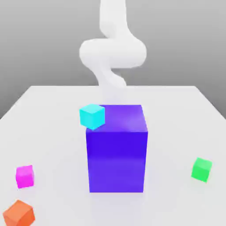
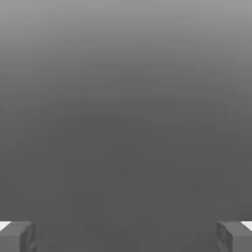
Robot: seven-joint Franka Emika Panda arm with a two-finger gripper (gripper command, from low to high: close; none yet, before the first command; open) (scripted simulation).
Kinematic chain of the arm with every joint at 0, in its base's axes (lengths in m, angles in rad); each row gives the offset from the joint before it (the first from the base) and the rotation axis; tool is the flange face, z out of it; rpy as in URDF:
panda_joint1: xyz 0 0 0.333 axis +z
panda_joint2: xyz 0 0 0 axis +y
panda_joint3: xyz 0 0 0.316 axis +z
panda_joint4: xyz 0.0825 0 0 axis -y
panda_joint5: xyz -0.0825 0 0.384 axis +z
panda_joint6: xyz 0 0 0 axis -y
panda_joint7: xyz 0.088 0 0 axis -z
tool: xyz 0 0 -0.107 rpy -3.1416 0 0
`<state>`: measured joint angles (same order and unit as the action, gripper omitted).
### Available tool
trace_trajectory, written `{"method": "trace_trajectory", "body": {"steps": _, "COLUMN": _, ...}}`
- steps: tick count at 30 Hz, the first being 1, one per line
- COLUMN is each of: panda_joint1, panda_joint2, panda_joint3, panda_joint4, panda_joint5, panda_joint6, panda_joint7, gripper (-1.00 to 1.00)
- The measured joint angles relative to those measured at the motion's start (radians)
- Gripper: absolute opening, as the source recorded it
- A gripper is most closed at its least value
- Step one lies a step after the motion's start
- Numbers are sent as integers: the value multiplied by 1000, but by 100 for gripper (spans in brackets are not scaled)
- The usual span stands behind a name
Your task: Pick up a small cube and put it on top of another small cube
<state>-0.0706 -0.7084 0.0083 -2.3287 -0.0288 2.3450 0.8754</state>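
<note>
The small magenta cube [image 1: 24,176] rests on the white table [image 1: 53,119] near the front, at the exterior view's left. The small green cube [image 1: 201,169] lies at the exterior view's right, about level with it. Between them stands a big blue-violet block [image 1: 116,148]. My white arm [image 1: 112,53] rises behind that block at the table's far side. In the hand view my gripper [image 2: 126,236] is open, its two grey fingertips [image 2: 17,236] far apart with nothing between them, facing a plain grey background.
A cyan small cube [image 1: 92,116] sits at the blue-violet block's upper corner, on the exterior view's left. An orange small cube [image 1: 19,213] lies at the front left corner of the table.
</note>
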Motion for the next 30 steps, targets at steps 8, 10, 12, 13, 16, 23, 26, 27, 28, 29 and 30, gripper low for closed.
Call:
{"method": "trace_trajectory", "body": {"steps": 8, "panda_joint1": -202, "panda_joint2": 298, "panda_joint3": -14, "panda_joint4": -91, "panda_joint5": -92, "panda_joint6": 141, "panda_joint7": 245, "gripper": 0}}
{"method": "trace_trajectory", "body": {"steps": 10, "panda_joint1": -243, "panda_joint2": 371, "panda_joint3": -28, "panda_joint4": -114, "panda_joint5": -108, "panda_joint6": 175, "panda_joint7": 300, "gripper": 0}}
{"method": "trace_trajectory", "body": {"steps": 12, "panda_joint1": -280, "panda_joint2": 444, "panda_joint3": -47, "panda_joint4": -136, "panda_joint5": -119, "panda_joint6": 211, "panda_joint7": 352, "gripper": 0}}
{"method": "trace_trajectory", "body": {"steps": 13, "panda_joint1": -298, "panda_joint2": 480, "panda_joint3": -58, "panda_joint4": -148, "panda_joint5": -122, "panda_joint6": 228, "panda_joint7": 376, "gripper": 0}}
{"method": "trace_trajectory", "body": {"steps": 16, "panda_joint1": -341, "panda_joint2": 588, "panda_joint3": -96, "panda_joint4": -182, "panda_joint5": -116, "panda_joint6": 283, "panda_joint7": 437, "gripper": 0}}
{"method": "trace_trajectory", "body": {"steps": 23, "panda_joint1": -470, "panda_joint2": 837, "panda_joint3": -136, "panda_joint4": -263, "panda_joint5": 37, "panda_joint6": 413, "panda_joint7": 481, "gripper": 0}}
{"method": "trace_trajectory", "body": {"steps": 26, "panda_joint1": -505, "panda_joint2": 944, "panda_joint3": -111, "panda_joint4": -263, "panda_joint5": 108, "panda_joint6": 486, "panda_joint7": 455, "gripper": 0}}
{"method": "trace_trajectory", "body": {"steps": 27, "panda_joint1": -512, "panda_joint2": 980, "panda_joint3": -102, "panda_joint4": -258, "panda_joint5": 123, "panda_joint6": 514, "panda_joint7": 446, "gripper": 0}}
{"method": "trace_trajectory", "body": {"steps": 28, "panda_joint1": -521, "panda_joint2": 1016, "panda_joint3": -91, "panda_joint4": -251, "panda_joint5": 135, "panda_joint6": 543, "panda_joint7": 439, "gripper": 0}}
{"method": "trace_trajectory", "body": {"steps": 29, "panda_joint1": -531, "panda_joint2": 1053, "panda_joint3": -80, "panda_joint4": -244, "panda_joint5": 142, "panda_joint6": 572, "panda_joint7": 433, "gripper": 0}}
{"method": "trace_trajectory", "body": {"steps": 30, "panda_joint1": -538, "panda_joint2": 1080, "panda_joint3": -73, "panda_joint4": -239, "panda_joint5": 145, "panda_joint6": 593, "panda_joint7": 430, "gripper": -100}}
